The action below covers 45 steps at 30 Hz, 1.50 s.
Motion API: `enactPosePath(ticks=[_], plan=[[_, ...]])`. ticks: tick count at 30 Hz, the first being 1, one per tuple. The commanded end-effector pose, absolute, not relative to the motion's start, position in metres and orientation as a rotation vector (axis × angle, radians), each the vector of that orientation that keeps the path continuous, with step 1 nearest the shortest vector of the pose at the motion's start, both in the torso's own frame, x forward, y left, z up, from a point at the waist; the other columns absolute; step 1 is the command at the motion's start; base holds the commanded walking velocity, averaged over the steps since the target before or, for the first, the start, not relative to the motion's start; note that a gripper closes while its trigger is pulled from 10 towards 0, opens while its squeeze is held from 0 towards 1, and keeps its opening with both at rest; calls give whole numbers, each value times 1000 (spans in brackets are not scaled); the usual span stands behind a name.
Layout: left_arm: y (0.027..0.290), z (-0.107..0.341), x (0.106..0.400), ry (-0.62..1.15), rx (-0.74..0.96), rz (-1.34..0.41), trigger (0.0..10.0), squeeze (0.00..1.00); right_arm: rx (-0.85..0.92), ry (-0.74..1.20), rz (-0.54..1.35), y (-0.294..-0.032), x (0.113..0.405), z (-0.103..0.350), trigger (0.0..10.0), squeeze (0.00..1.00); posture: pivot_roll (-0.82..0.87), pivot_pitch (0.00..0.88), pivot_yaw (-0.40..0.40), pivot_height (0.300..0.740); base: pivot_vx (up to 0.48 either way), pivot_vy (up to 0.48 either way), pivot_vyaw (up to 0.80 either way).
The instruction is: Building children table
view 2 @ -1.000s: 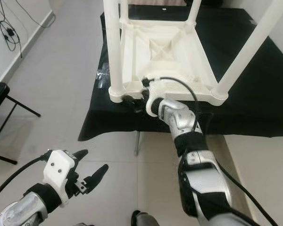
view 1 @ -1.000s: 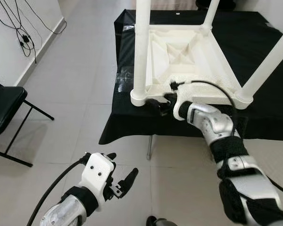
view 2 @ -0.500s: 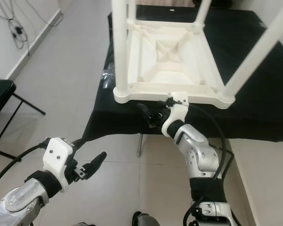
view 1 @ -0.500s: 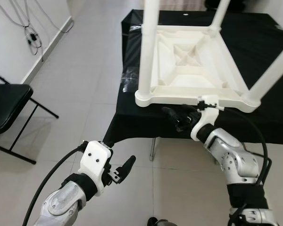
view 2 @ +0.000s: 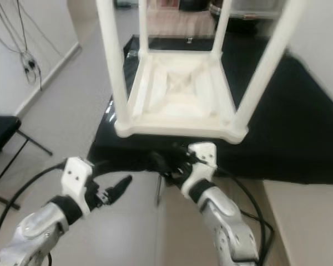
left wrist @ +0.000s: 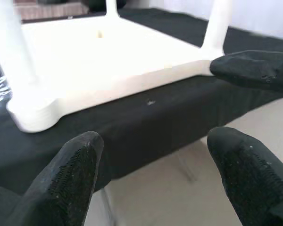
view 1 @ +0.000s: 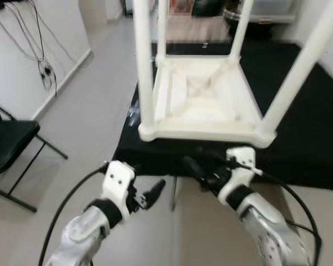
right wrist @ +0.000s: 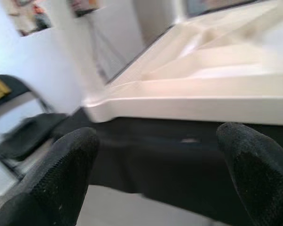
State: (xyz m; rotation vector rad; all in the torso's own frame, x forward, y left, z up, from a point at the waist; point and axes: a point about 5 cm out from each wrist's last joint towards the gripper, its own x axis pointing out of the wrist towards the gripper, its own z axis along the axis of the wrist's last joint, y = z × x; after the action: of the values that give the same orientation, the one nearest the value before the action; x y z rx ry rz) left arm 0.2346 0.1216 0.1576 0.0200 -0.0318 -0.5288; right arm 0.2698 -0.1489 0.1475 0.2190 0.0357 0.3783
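A white plastic children's table (view 1: pixel 200 105) lies upside down on a black-clothed table (view 1: pixel 311 155), its four legs pointing up. My right gripper (view 1: pixel 198 173) is open just in front of the cloth's near edge, about level with the white top's rim (right wrist: pixel 193 99), touching nothing. My left gripper (view 1: pixel 147 197) is open too, lower and to the left, over the floor. In the left wrist view the left gripper (left wrist: pixel 155 179) faces the white top's near corner (left wrist: pixel 33 113), with a right finger (left wrist: pixel 254 70) at the side.
A black folding chair (view 1: pixel 5 147) stands at the left on the grey tiled floor (view 1: pixel 83 116). Cables (view 1: pixel 44 72) hang down the white wall beyond it. The black cloth hangs over the near table edge, with a thin table leg (view 1: pixel 173 194) beneath it.
My right gripper has drawn back from the white top's near rim to in front of the cloth's edge. My left gripper has risen toward the table. The head view has shifted.
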Motion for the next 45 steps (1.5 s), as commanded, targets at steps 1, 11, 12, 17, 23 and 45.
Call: enactPosePath(ticks=[1,11,12,17,23,45], plan=[[126,151,238,-8,-4,-500,10000,0,212,37,368,-146,272,146,10000,0,-60,36,-17,740,0,-472,0],[126,149,250,-13,-38,-485,10000,0,110,19,388,-140,279,148,10000,0,-62,10,-18,740,0,-330,0],[127,149,251,-18,-30,-477,10000,0,101,18,380,-140,280,147,10000,0,-64,5,-17,740,0,0,0],[135,148,253,-29,-13,-381,10000,0,50,17,349,-140,283,145,10000,0,-65,0,-15,740,0,0,0],[142,144,253,-3,-14,-310,10000,0,41,30,348,-140,284,142,10000,0,-58,0,-17,740,0,160,0],[146,149,260,-36,15,-268,10000,0,33,21,314,-140,288,140,10000,0,-58,0,-7,740,0,284,0]])
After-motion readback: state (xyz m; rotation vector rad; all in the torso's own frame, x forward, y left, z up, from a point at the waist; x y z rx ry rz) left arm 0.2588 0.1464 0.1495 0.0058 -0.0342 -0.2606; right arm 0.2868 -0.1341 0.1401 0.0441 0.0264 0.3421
